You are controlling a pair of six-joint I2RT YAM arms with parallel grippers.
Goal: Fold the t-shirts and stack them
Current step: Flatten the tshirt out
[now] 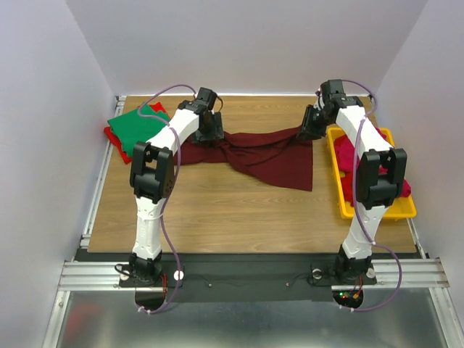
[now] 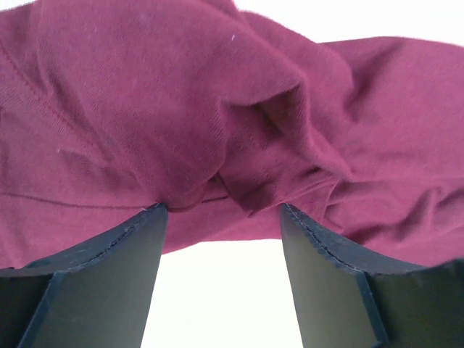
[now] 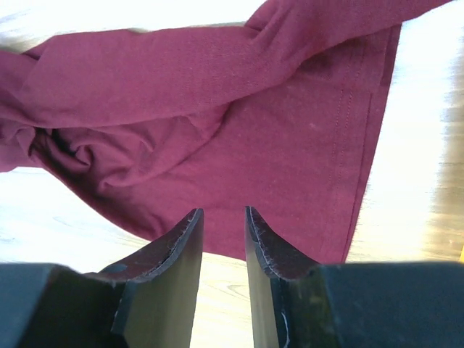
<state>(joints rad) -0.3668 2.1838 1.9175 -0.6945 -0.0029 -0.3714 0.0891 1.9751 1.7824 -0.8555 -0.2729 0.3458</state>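
A dark maroon t-shirt [image 1: 268, 156] lies crumpled and stretched across the back middle of the table. My left gripper [image 1: 212, 130] is over its left end; in the left wrist view the gripper [image 2: 221, 206] is open wide, with the maroon cloth [image 2: 181, 109] bunched just past its fingertips and nothing between the jaws. My right gripper [image 1: 310, 129] is at the shirt's right end; in the right wrist view it [image 3: 223, 210] stands narrowly open and empty above the shirt's hem [image 3: 217, 109]. A folded green t-shirt [image 1: 138, 125] lies on a red one [image 1: 116, 141] at the back left.
A yellow plastic tray [image 1: 384, 212] stands along the right edge with pink and red cloth [image 1: 348, 156] in it, partly hidden by my right arm. The white walls are close behind and beside the table. Bare wood shows in front of the maroon shirt.
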